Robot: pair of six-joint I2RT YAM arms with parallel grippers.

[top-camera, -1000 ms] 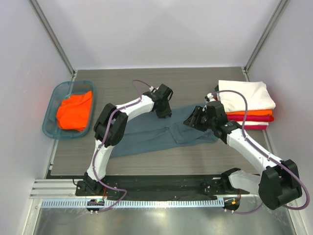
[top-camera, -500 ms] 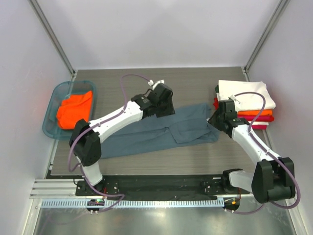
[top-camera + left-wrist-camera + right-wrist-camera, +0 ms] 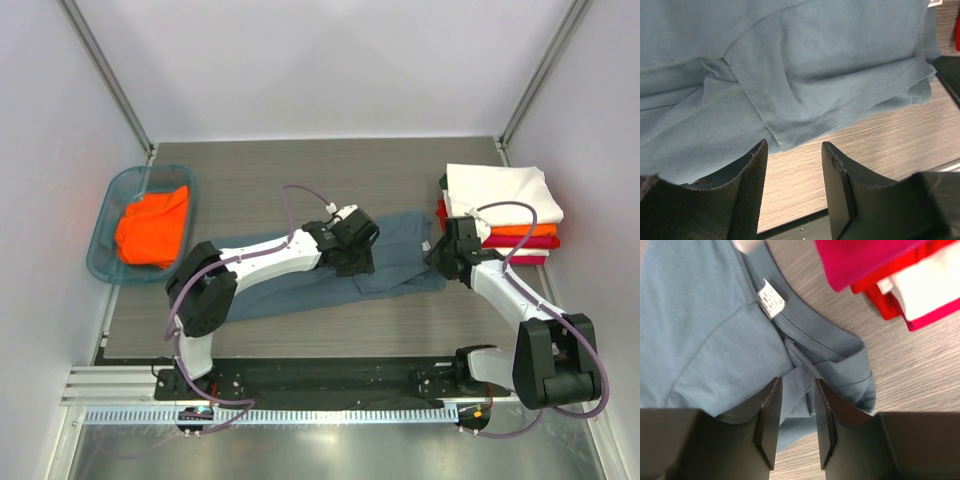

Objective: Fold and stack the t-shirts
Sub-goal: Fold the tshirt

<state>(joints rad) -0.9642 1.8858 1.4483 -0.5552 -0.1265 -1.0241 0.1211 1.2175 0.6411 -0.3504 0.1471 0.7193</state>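
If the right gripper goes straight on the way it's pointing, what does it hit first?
The blue-grey t-shirt: the right gripper points at bunched fabric near its white neck label. It looks close, though depth is unclear.

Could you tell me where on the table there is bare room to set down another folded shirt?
Widest: the far table strip between the basket and the folded stack, behind the blue-grey shirt. A narrower strip runs along the shirt's near edge. Crowded: the shirt's collar end beside the stack, where the right gripper hovers.
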